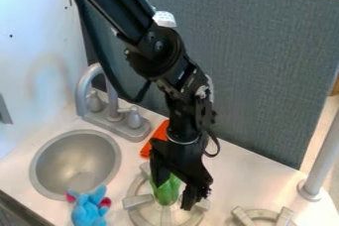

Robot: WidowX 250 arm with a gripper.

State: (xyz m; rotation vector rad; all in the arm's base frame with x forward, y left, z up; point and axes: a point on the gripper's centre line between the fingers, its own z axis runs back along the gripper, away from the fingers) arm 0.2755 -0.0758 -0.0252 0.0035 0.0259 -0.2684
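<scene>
The black gripper hangs over the left stove burner at the lower middle of the view. A green object is right at the gripper, partly hidden behind it, over the middle of the burner. Whether it is gripped or just stands there, I cannot tell. Left of the burner lies a light blue plush toy with pinkish-red parts, close to the sink's lower rim. An orange-red item lies behind the gripper, partly covered by the arm.
A round grey sink is set into the counter on the left, with a grey faucet behind it. A second burner is at the lower right, near a grey post. A grey-blue partition stands along the back.
</scene>
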